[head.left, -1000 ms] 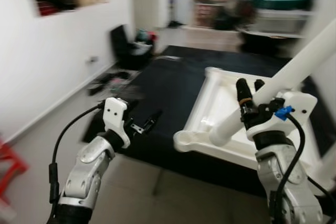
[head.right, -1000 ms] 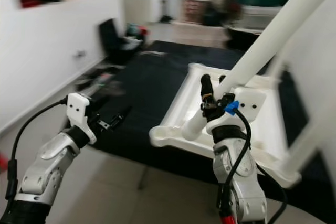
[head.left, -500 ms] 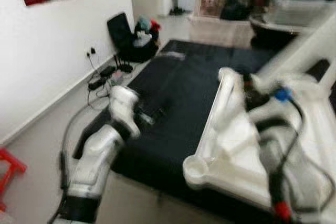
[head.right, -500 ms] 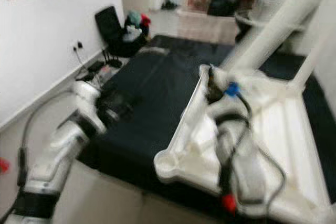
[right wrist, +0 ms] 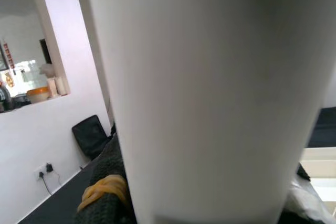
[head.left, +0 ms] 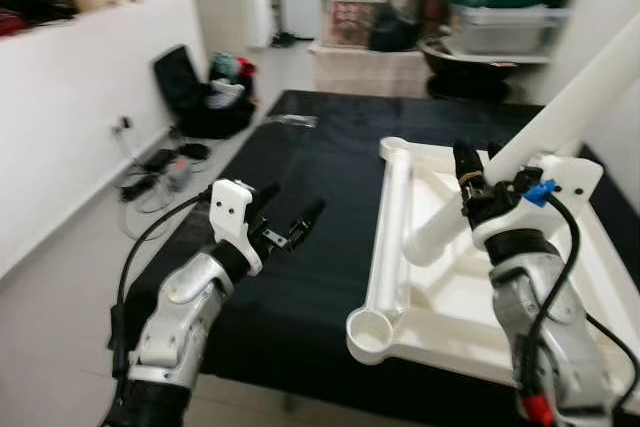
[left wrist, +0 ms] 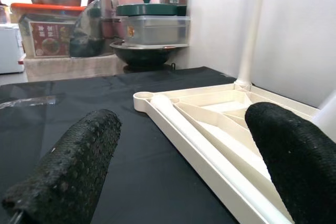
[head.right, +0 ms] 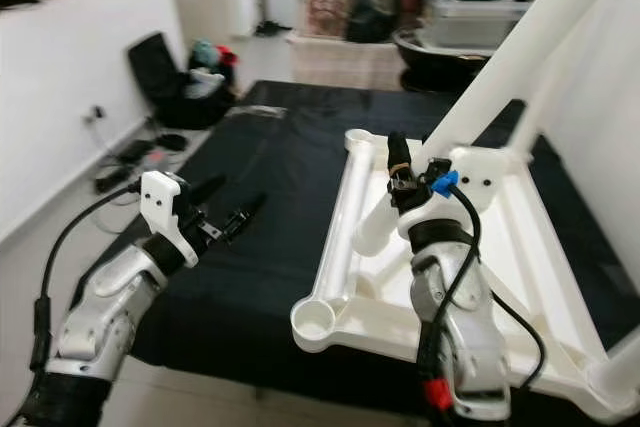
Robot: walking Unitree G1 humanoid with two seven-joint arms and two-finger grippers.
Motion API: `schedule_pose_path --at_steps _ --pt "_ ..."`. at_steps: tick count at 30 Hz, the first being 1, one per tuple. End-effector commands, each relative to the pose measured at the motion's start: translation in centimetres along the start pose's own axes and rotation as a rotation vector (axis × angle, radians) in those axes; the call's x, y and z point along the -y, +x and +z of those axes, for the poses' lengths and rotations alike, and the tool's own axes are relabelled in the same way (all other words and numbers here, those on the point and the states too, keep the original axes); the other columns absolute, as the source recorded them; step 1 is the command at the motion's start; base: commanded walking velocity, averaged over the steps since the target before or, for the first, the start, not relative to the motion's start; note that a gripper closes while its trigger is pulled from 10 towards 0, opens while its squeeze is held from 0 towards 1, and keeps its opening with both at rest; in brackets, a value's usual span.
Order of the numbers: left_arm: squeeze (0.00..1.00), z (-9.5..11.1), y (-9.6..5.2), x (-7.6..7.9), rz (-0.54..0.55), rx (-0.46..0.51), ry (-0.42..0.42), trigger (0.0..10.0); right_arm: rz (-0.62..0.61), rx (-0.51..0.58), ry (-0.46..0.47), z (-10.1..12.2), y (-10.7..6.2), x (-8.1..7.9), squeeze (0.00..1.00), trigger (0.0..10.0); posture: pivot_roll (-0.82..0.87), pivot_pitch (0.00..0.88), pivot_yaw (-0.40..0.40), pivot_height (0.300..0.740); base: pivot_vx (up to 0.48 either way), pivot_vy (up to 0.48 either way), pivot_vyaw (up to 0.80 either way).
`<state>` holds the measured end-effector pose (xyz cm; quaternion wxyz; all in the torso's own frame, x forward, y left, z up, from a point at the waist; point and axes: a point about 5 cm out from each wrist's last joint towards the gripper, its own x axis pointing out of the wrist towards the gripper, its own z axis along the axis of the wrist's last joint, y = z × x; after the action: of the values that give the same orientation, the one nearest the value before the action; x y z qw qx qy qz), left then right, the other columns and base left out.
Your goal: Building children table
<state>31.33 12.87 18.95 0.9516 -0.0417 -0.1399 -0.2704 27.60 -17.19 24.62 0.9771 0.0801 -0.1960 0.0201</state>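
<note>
Table leg (head.left: 560,117) gripped slantwise in right hand (head.left: 478,169).

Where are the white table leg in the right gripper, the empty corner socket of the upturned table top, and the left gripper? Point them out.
white table leg (head.left: 560,117), left eye view, middle of the tube.
corner socket (head.left: 368,326), left eye view, round rim at the near corner.
left gripper (head.left: 290,219), left eye view, between its open fingertips.

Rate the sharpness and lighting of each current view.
Both eye views: evenly lit, slightly soft, shelves behind blurry. Left wrist view: tabletop crisp, near fingers large but textured. Right wrist view: leg too close, a featureless white blur.
</note>
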Motion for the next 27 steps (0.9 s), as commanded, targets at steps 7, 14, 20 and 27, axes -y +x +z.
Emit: schedule_pose_path --at_steps 7,14,20,27 --pt "0.00 -0.6 -0.6 -0.1 0.002 -0.042 -0.009 10.0 0.029 0.007 0.005 0.5 0.1 -0.2 0.00 10.0 0.01 0.000 -0.025 0.740 0.000 0.000 -0.42" --pt "0.00 -0.4 -0.8 -0.3 0.010 -0.041 -0.012 10.0 0.053 -0.003 0.015 0.4 0.2 -0.8 0.00 10.0 0.02 0.000 -0.030 0.740 0.000 0.000 -0.57" --pt "0.00 -0.6 -0.9 -0.1 0.002 -0.055 -0.022 10.0 0.057 -0.010 0.010 0.3 0.3 -0.9 0.00 10.0 0.02 0.000 -0.031 0.740 0.000 0.236 -0.54" --pt "0.00 -0.3 -0.9 0.0 0.004 -0.035 -0.006 10.0 0.063 -0.008 0.003 0.2 0.3 -1.1 0.00 10.0 0.02 0.000 -0.030 0.740 0.000 0.135 -0.20"
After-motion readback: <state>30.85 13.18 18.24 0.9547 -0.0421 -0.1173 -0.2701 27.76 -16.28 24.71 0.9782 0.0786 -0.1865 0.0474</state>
